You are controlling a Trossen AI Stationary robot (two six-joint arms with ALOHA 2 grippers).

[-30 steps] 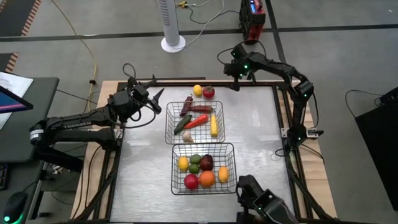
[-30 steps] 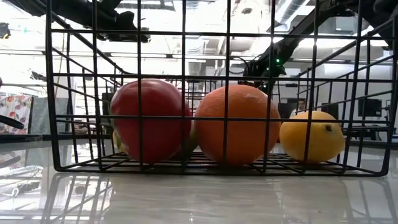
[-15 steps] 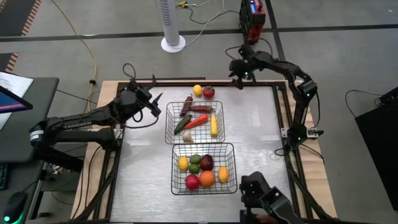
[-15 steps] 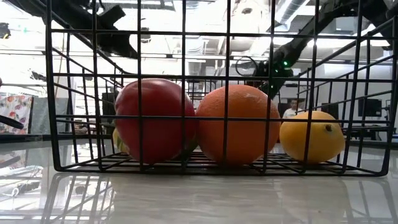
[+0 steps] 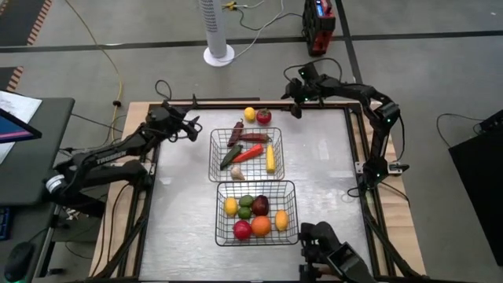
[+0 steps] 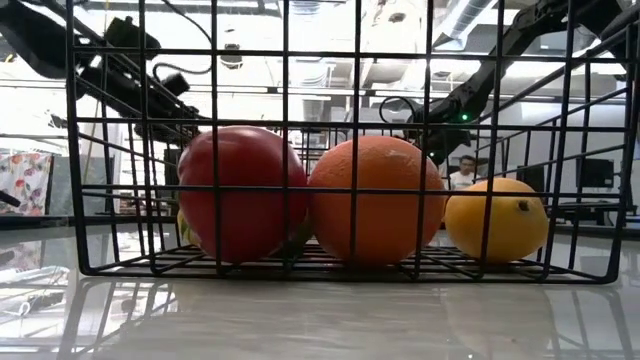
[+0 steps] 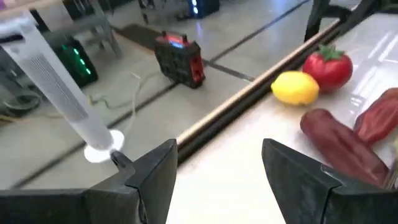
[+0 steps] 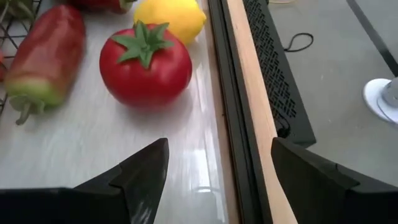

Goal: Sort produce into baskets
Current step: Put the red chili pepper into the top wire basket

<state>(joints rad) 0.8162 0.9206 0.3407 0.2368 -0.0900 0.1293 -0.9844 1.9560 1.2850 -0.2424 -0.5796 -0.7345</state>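
red tomato [image 8: 145, 64] with green stem, yellow lemon [image 8: 169, 18], black wire-mesh baskets [image 5: 257, 212], orange [image 6: 376, 198], dark-red apple [image 6: 243, 192]

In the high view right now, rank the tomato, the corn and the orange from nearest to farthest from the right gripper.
From the right gripper:
1. Tomato, loose on the table beyond the baskets.
2. Corn, in the far basket, right side.
3. Orange, in the near basket, front row.

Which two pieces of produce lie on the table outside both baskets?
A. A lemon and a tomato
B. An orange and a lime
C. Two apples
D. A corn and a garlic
A: the lemon and the tomato sit on the bare table beyond the far basket.
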